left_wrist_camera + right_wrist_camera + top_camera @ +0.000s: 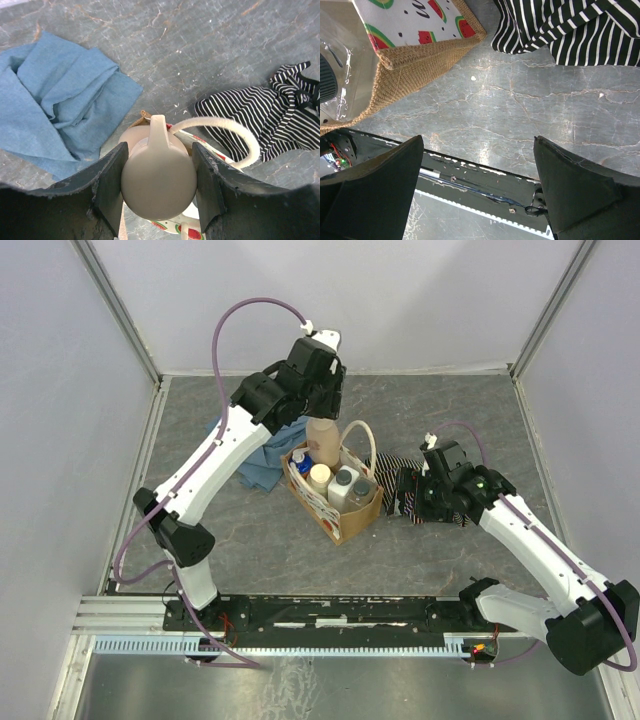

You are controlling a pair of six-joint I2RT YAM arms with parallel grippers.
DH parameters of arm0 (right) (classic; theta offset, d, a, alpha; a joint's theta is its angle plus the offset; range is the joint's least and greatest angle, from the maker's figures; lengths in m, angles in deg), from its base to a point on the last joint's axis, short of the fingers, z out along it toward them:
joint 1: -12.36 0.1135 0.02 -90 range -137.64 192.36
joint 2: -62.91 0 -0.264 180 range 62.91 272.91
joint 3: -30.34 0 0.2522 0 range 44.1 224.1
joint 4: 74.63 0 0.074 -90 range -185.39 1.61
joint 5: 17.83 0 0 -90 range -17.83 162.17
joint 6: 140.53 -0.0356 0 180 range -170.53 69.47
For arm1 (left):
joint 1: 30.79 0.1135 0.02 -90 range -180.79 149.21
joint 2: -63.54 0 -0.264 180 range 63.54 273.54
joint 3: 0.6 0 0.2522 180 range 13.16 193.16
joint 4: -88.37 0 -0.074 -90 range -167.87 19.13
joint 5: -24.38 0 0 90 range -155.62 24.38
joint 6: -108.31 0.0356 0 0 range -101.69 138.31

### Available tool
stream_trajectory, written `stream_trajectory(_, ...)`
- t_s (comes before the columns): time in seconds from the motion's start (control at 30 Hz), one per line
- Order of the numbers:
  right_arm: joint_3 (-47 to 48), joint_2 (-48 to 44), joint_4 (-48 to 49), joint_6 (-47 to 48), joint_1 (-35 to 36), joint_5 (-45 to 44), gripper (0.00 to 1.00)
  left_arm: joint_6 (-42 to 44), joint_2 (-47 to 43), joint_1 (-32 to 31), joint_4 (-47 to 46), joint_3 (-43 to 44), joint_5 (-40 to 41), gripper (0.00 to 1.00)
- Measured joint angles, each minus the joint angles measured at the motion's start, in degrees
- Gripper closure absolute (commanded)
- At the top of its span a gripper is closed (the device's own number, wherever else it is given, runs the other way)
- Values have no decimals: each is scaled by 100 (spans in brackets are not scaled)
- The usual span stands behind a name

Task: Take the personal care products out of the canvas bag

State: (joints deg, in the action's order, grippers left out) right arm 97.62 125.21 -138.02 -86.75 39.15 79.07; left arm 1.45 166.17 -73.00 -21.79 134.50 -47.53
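Grippers are shown in opposite states over a grey marbled surface (480,420). The left gripper (159,165) is pressed shut on a beige bottle (322,432), pinched at its rounded body and held upright over the far end of the canvas bag (350,520). Whether the bottle's base is clear of the rim cannot be told. The bag is set near the middle of the surface, with its watermelon-patterned side turned toward the near left corner and a cream rope handle (220,121) arched beside the held bottle. Inside the bag, a blue-and-white bottle (302,457), a cream-capped bottle (320,475) and two white bottles with grey caps (345,480) are seen standing close together. The right gripper (477,165) is held with its fingers spread wide and nothing between them, just beside the bag's right side. A blue cloth (65,95) is crumpled against the bag on the side toward the far left corner. A black-and-white striped cloth (250,112) is bunched between the bag and the right edge, partly beneath the right gripper.
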Motion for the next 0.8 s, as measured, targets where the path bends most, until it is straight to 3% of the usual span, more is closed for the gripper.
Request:
stream_trajectory(0.27,-52,0,92,-13,0,81,2,-15,-450,-9,221,131,389,46)
stream_trajectory(0.57,-55,0,116,-50,0,157,2,-13,-1322,13,498,155,1495,47)
stream_trajectory(0.8,-50,-37,129,-59,28,345,2,-72,-2144,13,671,-219,1969,47)
